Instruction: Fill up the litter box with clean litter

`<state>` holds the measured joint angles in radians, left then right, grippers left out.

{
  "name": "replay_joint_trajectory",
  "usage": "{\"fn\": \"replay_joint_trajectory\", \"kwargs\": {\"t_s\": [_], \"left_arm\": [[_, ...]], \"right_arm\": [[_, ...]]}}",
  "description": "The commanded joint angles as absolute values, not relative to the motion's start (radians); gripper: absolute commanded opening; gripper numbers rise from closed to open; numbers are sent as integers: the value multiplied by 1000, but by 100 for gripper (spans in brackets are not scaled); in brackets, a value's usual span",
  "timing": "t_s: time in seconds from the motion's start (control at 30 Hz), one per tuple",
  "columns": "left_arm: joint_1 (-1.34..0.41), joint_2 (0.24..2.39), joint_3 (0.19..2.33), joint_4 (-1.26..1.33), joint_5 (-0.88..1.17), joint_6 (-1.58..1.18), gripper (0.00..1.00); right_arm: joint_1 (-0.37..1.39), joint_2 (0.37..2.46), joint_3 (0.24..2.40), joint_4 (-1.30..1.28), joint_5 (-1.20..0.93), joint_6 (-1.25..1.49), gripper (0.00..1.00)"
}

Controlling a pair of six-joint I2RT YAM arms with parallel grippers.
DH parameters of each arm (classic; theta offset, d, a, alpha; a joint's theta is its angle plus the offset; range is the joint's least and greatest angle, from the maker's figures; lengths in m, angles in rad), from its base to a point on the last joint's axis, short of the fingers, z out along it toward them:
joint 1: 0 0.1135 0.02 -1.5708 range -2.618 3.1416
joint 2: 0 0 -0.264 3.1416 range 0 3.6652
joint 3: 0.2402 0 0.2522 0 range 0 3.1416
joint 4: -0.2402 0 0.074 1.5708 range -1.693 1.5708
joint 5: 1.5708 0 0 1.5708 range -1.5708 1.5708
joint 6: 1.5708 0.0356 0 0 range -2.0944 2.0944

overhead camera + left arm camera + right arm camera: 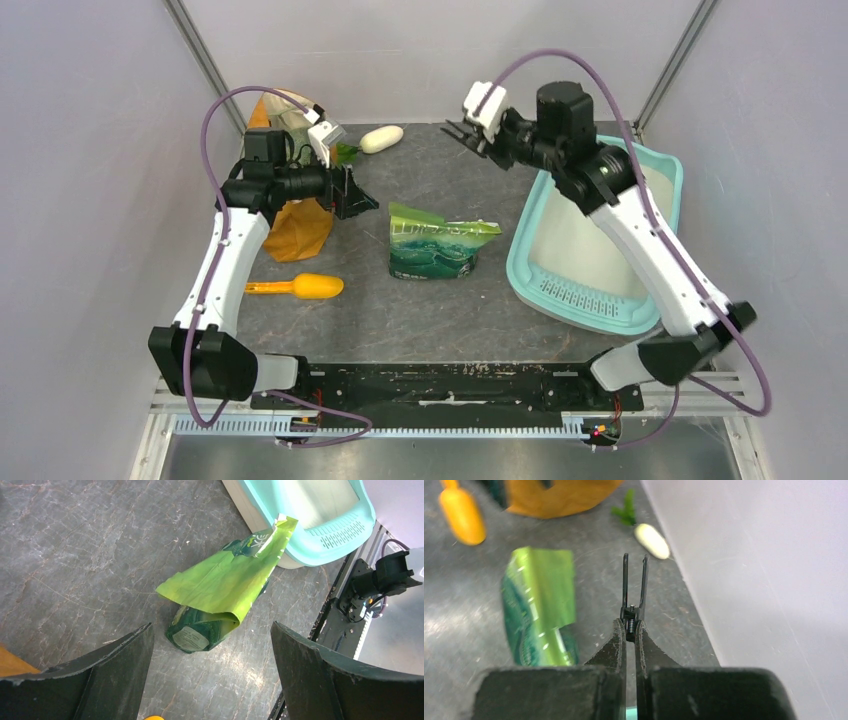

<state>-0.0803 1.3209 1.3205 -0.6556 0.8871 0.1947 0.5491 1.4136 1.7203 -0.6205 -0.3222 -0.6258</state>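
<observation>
The pale-turquoise litter box (668, 160) lies at the right with a bare whitish floor and its grille toward the near edge; it also shows in the left wrist view (320, 545). No litter granules are in view. A green printed bag (440, 245) lies mid-table, its top flap folded over (225, 580). My left gripper (355, 195) is open and empty, hovering left of the bag (211, 627). My right gripper (470, 130) is raised at the back, left of the box's far end, shut (631, 627) on a small black spring clip (634, 590).
An orange-tan cloth bag (300, 225) stands at the back left under my left arm. An orange scoop (310, 287) lies in front of it. A white oval object (382, 139) and a small green item (345, 153) lie near the back wall. Walls close in on three sides.
</observation>
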Motion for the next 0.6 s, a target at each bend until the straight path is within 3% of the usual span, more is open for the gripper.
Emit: {"fn": "replay_joint_trajectory", "kwargs": {"t_s": [0.0,0.3,0.57], "left_arm": [[-83,1327,1370,-621,888,171,92],[-84,1321,1359,-635,857,181,92],[-108,1343,1337,-663,781,141,93]], "right_arm": [[470,1609,1803,-574,-184,-474,0],[379,1988,1959,-531,-156,-326,0],[365,2180,1990,-521,-183,-307,0]]}}
